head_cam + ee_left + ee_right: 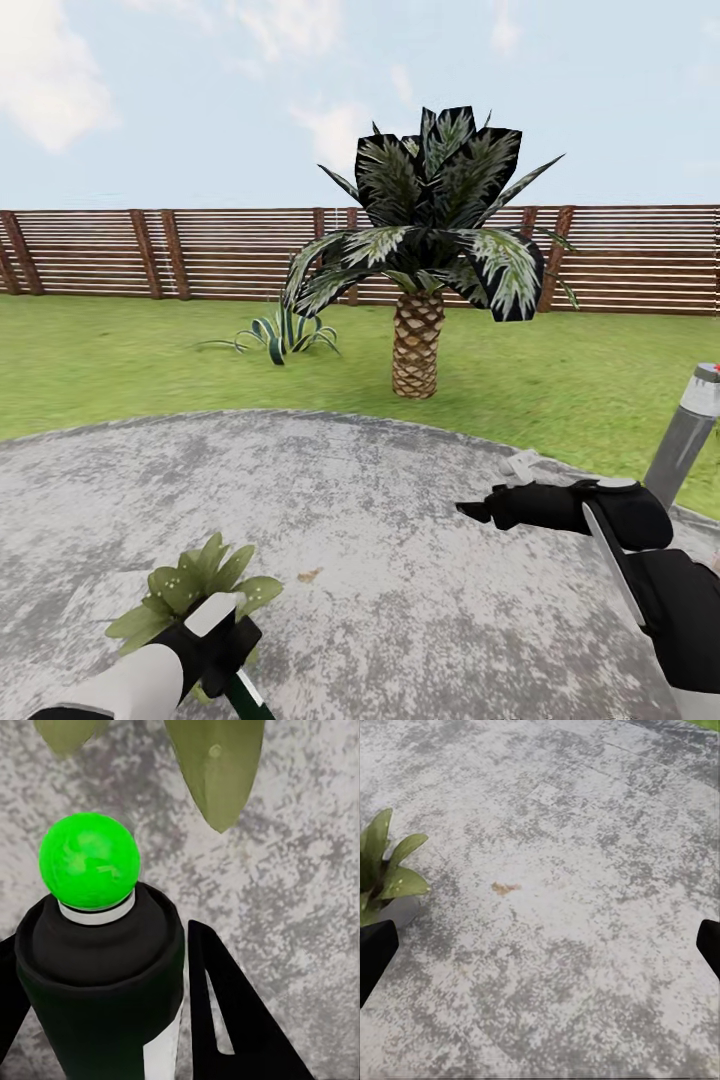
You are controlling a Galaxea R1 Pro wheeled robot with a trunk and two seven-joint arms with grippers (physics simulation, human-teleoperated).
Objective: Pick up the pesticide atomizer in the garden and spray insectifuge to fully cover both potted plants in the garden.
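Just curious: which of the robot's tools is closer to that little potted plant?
Left. The left tool hangs right over the potted plant, holding a bottle; the right tool is off across the paving.

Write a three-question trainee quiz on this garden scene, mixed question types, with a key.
1. True or false: the left gripper holds the pesticide atomizer right beside a potted plant.
2. What is the potted plant standing on? A) lawn B) the round gravelly patio C) a bench
3. Fill in: the right gripper is ____ and holds nothing.

Key: 1 true; 2 B; 3 open.
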